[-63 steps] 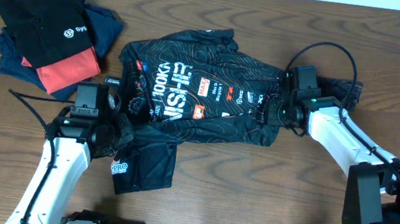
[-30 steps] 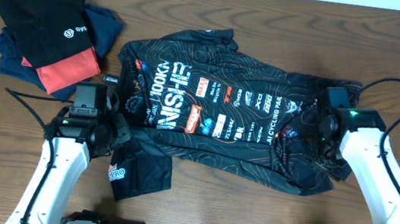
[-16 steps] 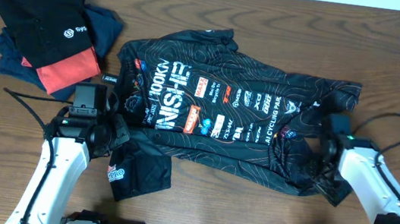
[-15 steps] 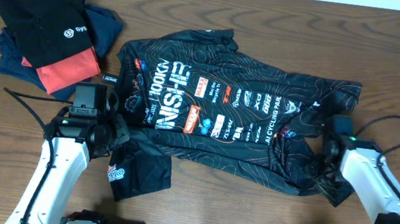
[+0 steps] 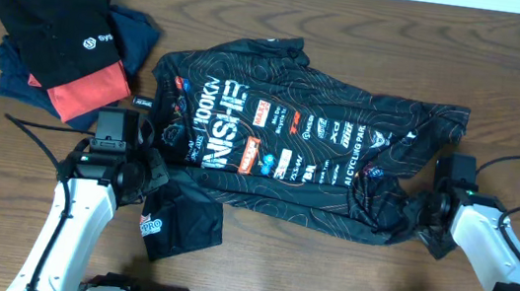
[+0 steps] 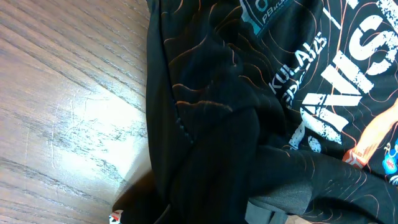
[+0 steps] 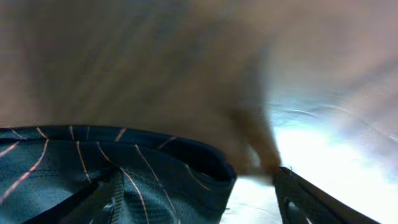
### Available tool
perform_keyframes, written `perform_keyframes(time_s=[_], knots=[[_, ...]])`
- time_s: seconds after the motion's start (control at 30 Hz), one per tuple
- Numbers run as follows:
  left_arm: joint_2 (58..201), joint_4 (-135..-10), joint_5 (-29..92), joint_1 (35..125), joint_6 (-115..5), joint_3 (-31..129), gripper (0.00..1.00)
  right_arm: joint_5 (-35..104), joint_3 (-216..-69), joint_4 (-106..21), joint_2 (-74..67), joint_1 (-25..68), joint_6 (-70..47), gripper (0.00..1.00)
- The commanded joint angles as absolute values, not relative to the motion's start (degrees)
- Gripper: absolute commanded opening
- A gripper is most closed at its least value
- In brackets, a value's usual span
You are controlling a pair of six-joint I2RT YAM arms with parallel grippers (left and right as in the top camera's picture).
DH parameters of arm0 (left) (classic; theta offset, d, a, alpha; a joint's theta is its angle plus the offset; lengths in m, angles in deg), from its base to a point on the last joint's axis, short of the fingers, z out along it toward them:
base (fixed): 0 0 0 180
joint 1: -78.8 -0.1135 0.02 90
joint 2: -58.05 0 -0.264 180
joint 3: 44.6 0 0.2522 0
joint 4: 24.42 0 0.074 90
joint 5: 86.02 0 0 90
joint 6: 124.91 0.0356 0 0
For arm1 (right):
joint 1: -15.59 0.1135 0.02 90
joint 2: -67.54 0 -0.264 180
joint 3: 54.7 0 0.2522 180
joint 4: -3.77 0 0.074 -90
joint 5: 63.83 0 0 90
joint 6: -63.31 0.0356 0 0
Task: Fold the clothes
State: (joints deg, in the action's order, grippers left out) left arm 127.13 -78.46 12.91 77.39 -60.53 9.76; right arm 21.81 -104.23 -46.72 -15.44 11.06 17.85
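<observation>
**Jaws at both ends of the jersey: left holding, right open**

Left jaws: closed on a bunched fold at the lower-left edge of the jersey (image 5: 281,138), just above the sleeve (image 5: 186,221). In the left wrist view a ridge of cloth runs down to a grey pad (image 6: 273,210) at the bottom edge.

Right jaws: at the jersey's right end, with cloth heaped against them. The right wrist view is blurred. It shows one dark finger (image 7: 305,199) at lower right and a hem of cloth at lower left. They are open, not gripping.

Jersey: spread lengthwise across the middle of the bench (image 5: 323,282). It lies mostly flat, the right end is rumpled, and the sleeve sticks out toward the near edge. The fabric is thin, black and slightly shiny, with fine copper contour lines. It carries large white block lettering and rows of small white and red sponsor marks.

Bench: brown wood grain, with a glare patch in both wrist views.

Views:
- Only the overhead shows the pile (image 5: 64,42) at far left, near the jersey's left end. A black top with a small white logo lies over navy and coral-red pieces.
- Only the left wrist view shows the speckled texture of the white print and the soft creases in the cloth.
</observation>
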Motion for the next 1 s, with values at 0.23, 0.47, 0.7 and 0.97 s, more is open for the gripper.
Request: perform_keyframes(time_s=[0.23, 0.47, 0.7, 0.97], knots=[[127.29, -78.67, 11.90, 77.11, -60.23, 10.75, 0.06, 21.57, -102.02, -44.88, -17.23, 10.51, 16.60, 0.38], [127.29, -78.72, 11.90, 77.11, -60.21, 10.75, 0.06, 21.94, -102.02, -43.15, -17.23, 10.51, 16.97, 0.01], [126.32, -78.91, 14.05, 77.22, -58.72, 11.21, 0.06, 25.77, -103.44, -44.31, -15.70, 10.12, 14.28, 0.01], [119.94, -85.91, 21.37, 77.26, -50.66, 24.30, 0.06, 27.15, -122.28, -59.44, -5.61, 6.19, 1.15, 0.01]])
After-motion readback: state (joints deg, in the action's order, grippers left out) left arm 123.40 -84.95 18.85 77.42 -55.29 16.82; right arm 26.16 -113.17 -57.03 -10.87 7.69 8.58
